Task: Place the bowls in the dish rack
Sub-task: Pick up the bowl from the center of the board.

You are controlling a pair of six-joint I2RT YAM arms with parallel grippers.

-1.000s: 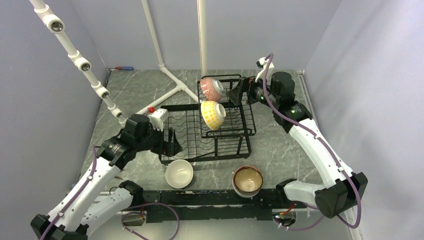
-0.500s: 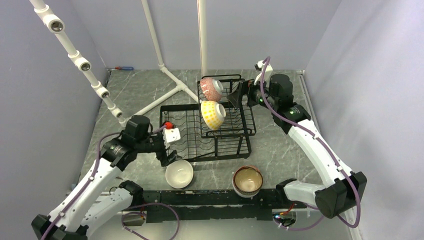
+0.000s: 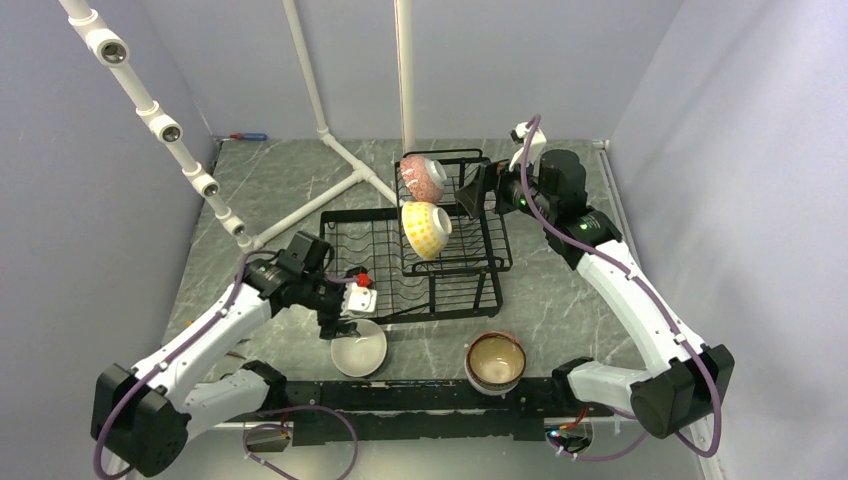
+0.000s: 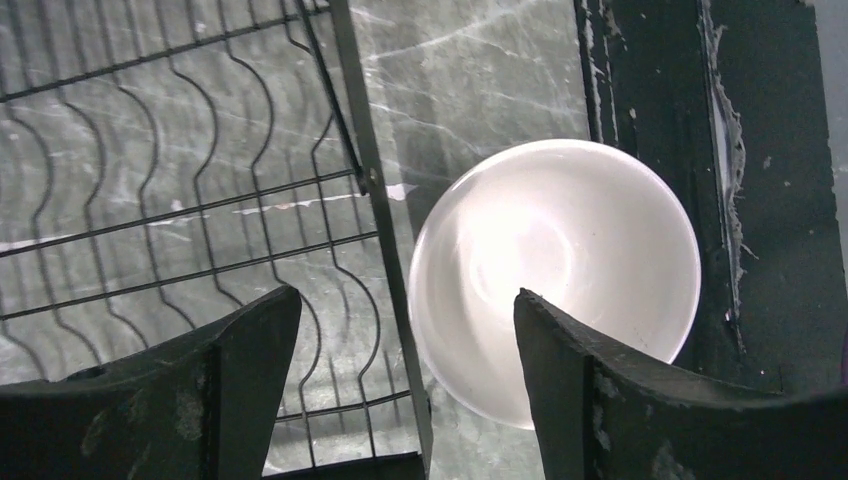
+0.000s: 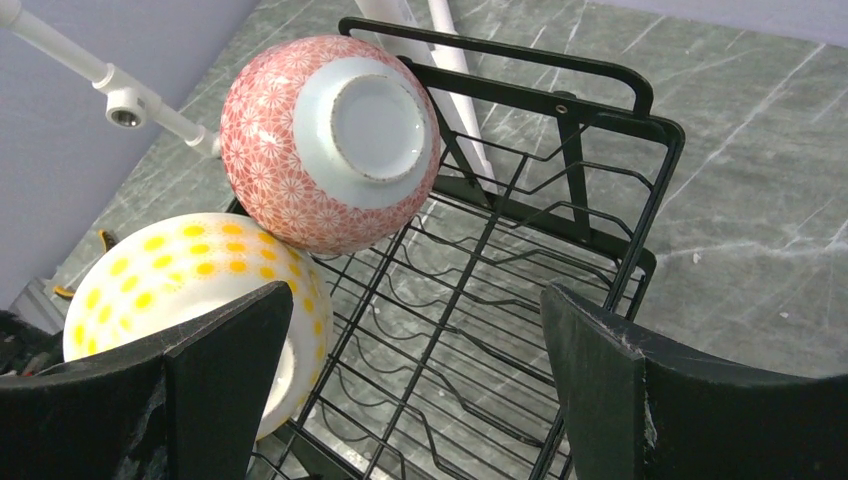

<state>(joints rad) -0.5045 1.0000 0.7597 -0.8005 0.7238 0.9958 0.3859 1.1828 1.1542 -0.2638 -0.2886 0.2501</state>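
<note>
Item, left pincer: we are finding it spread wide and holding nothing, hanging over the front rail of the dish rack.

Item, white bowl: it is sitting mouth-up on the surface, at two o'clock from the pincer's gap in the left wrist view. Being round, it is offering no long axis. Its rack-side rim is lying within that gap, so we are judging a rim pinch from the left arm, the nearer one. The top view alone is showing the brown-rimmed stack at three o'clock of it.

Item, right pincer: equally wide, empty, facing the pink bowl and yellow-dotted bowl racked in the raised basket.
</note>
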